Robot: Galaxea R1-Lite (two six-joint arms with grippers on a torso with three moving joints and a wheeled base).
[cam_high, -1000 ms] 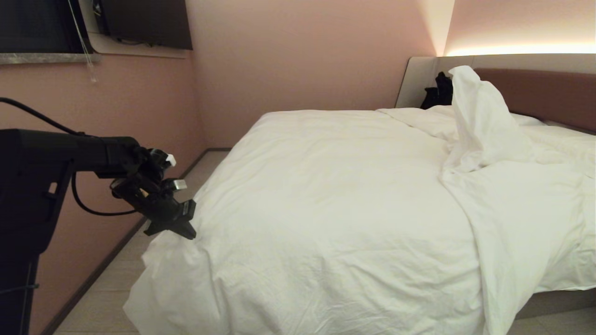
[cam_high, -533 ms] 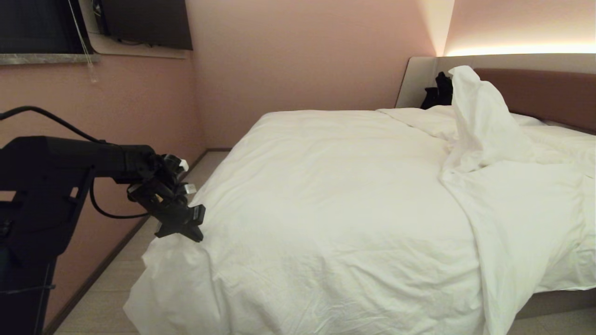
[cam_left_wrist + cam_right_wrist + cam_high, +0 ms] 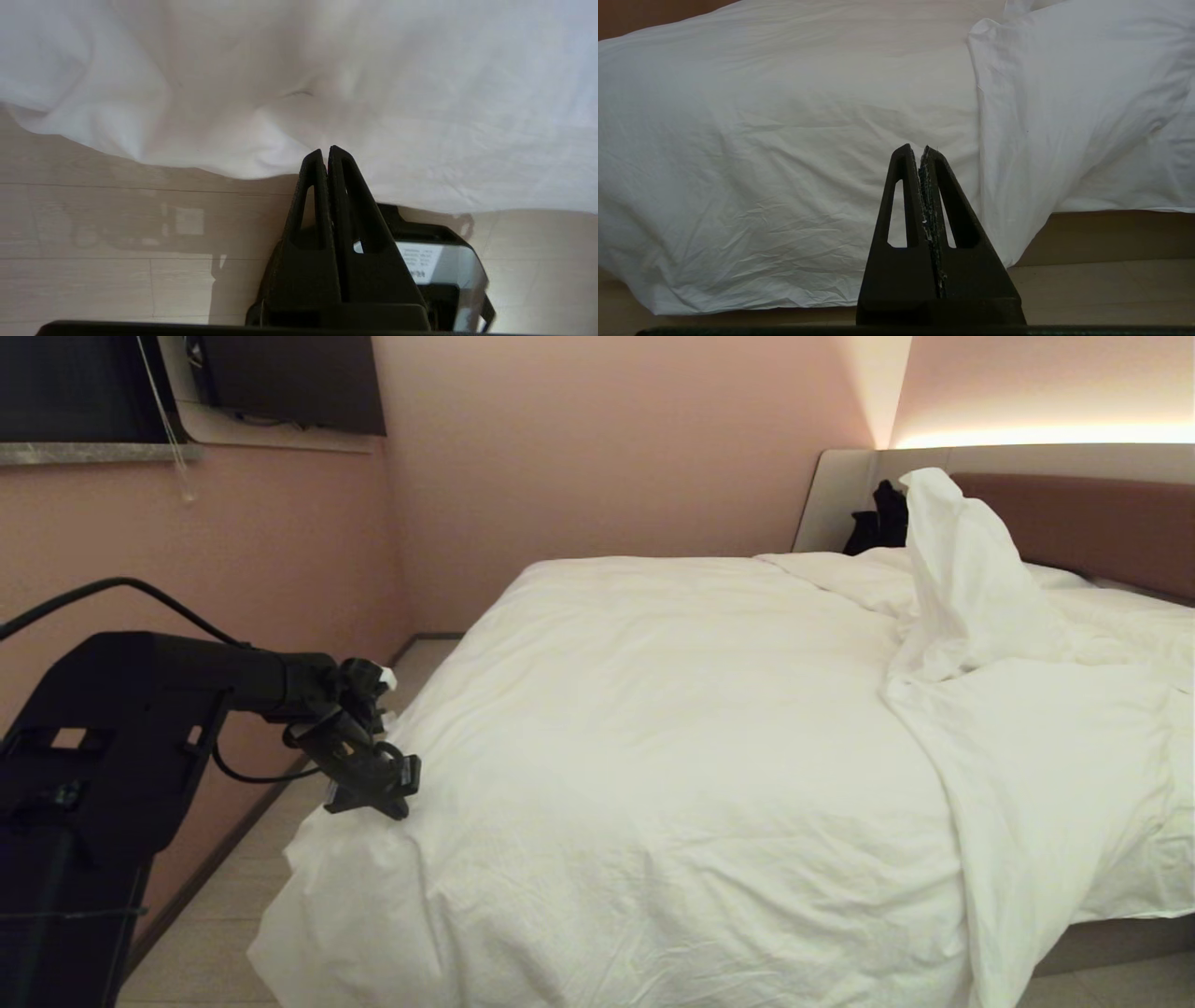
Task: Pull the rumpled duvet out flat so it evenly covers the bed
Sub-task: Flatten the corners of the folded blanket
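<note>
The white duvet (image 3: 653,728) lies over most of the bed, whose brown headboard (image 3: 1092,523) stands at the far right. Near the headboard part of the duvet rises in a peak (image 3: 943,523), and a folded-over band runs down the right side. My left gripper (image 3: 392,810) is shut at the duvet's near left corner, which hangs toward the floor. In the left wrist view the left gripper (image 3: 325,151) has its tips at the duvet (image 3: 373,70) edge with no fabric seen between them. My right gripper (image 3: 916,148) is shut and empty, facing the duvet (image 3: 761,140) draped over the bed's side.
A pink wall (image 3: 280,569) runs along the left, with a narrow strip of floor (image 3: 233,877) between it and the bed. A dark object (image 3: 882,518) sits by the headboard's left end. The bed's plinth (image 3: 1102,943) shows low on the right. My own base (image 3: 444,261) is below the left gripper.
My left arm has swung a little to the right and lower, bringing the shut gripper closer onto the duvet's near left corner. The duvet has not shifted.
</note>
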